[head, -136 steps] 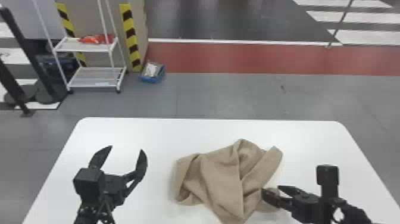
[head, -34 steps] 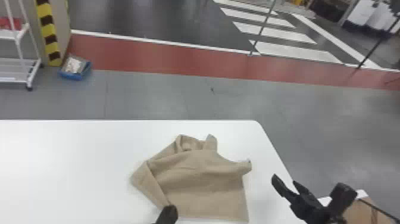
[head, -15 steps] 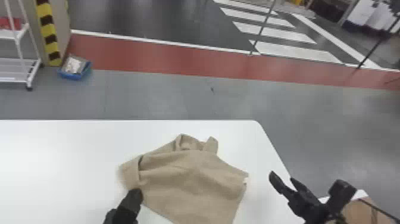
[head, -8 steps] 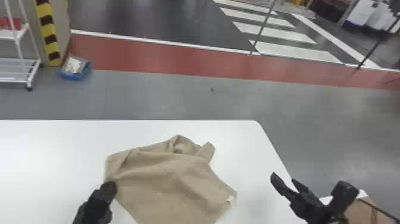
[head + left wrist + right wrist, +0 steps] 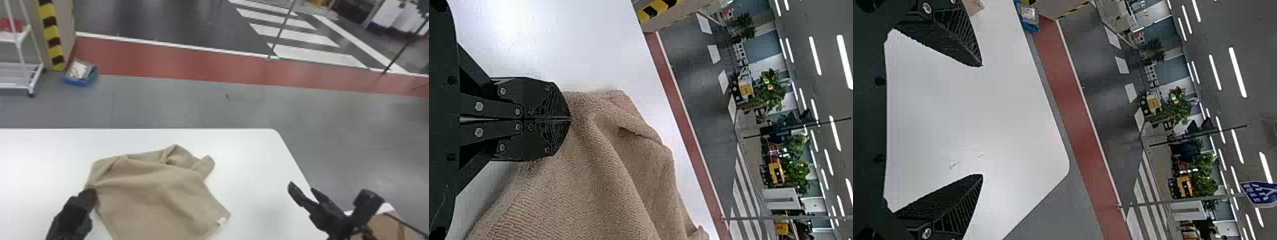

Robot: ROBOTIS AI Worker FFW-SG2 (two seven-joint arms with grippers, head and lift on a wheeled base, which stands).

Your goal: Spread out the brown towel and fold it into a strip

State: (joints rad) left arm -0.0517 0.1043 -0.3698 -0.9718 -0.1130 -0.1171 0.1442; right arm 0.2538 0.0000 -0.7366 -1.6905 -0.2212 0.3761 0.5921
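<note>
Brown towel [image 5: 153,194]: on tabletop, partly spread, near part running out of head view's bottom edge; creased & bunched along far side, w/ small flap sticking out at far R.
Tag [image 5: 221,220]: pale, small, on towel's R edge nr corner.
L gripper [image 5: 91,193]: clenched on towel's L edge; in L wrist view, jaws pressed tog. w/ cloth at tips, creases fanning out from pinch.
R gripper [image 5: 301,187]: jaws released, wide apart in R wrist view; by table's R edge, well apart from towel.
Table [image 5: 242,153]: white, w/ rounded far-R corner.
Cardboard box [image 5: 384,225]: brown, beyond table's R edge, nr R gripper's arm.
Bkgd: white rack [image 5: 19,48] at far L, w/ blue bin [image 5: 79,81] on floor beside striped column [image 5: 52,32].
</note>
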